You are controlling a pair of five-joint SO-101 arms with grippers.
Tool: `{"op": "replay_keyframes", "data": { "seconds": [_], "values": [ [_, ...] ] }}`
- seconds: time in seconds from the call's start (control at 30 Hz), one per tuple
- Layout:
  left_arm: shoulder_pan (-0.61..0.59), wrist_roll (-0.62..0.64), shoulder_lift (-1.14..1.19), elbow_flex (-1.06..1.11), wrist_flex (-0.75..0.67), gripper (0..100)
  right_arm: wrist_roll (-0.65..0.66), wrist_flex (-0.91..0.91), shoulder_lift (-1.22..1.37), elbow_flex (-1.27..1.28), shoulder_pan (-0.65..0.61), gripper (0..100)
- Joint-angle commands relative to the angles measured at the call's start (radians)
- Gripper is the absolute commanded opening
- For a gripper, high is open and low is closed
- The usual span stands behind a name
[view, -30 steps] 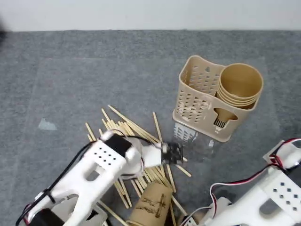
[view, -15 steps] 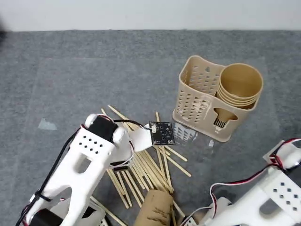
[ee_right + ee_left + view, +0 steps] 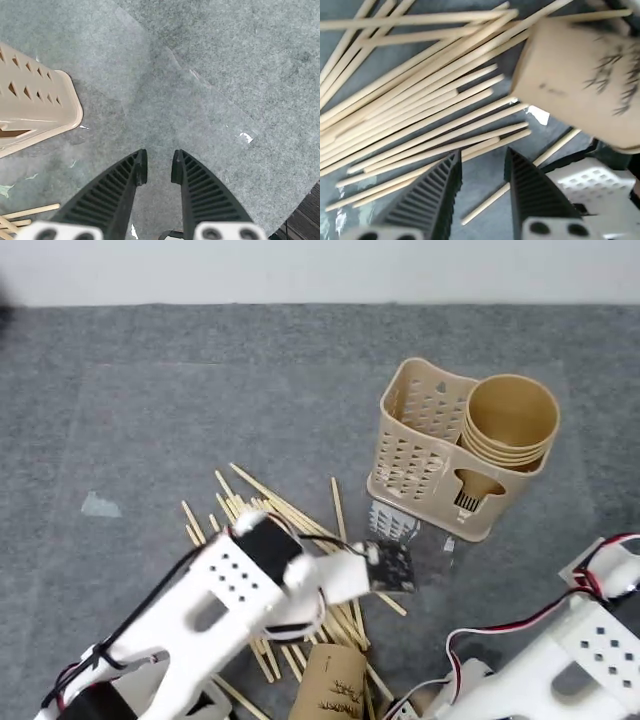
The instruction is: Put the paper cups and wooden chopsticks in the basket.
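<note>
A beige plastic basket [image 3: 425,455] with rounded corners and perforated walls stands upright on the grey, felt-like desk [image 3: 200,390], with two compartments side by side. One compartment holds a nested stack of tan paper cups [image 3: 512,420], mouths up; what the other one holds cannot be made out. Near the basket a loose heap of pale, straight wooden chopsticks [image 3: 275,515] is fanned flat across the desk, many lying roughly parallel and some crossing. One more brown paper cup [image 3: 330,685], printed with a dark brush-like motif, lies on its side on the sticks at the near edge of the heap. The white left arm [image 3: 235,585] stretches from the near corner over the pile, its wrist bent so that the black ribbed left end effector [image 3: 482,160] points down at the chopsticks just beside the lying cup; its fingers are parted and grasp nothing, with several sticks running under the gap. The right arm [image 3: 585,650] sits folded low at the opposite near corner, and the right end effector [image 3: 159,162] hangs over bare desk beside the basket's base, its fingers only narrowly apart and empty.
</note>
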Motion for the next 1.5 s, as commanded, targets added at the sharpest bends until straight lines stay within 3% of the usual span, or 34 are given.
{"op": "replay_keyframes", "data": {
  "seconds": [0.0,0.37,0.63,1.03,1.3,1.47],
  "values": [
    [0.087,0.054,-0.012,-0.050,0.025,15,-0.006,-0.016,-0.025,-0.006,0.004,10.1],
    [0.252,0.137,-0.006,-0.048,-0.031,15,-0.005,-0.016,-0.025,-0.006,0.004,10.1],
    [0.262,0.169,-0.005,-0.028,-0.138,15,-0.005,-0.016,-0.025,-0.006,0.004,10.1],
    [0.253,0.169,-0.005,0.259,-0.397,15,-0.009,-0.016,-0.027,-0.006,0.004,10.1],
    [-0.043,0.123,-0.003,0.329,-0.689,15,-0.005,-0.008,-0.028,-0.006,0.004,10.1],
    [-0.210,0.077,-0.005,0.318,-0.761,15,-0.005,-0.008,-0.028,-0.006,0.004,10.1]
  ]
}}
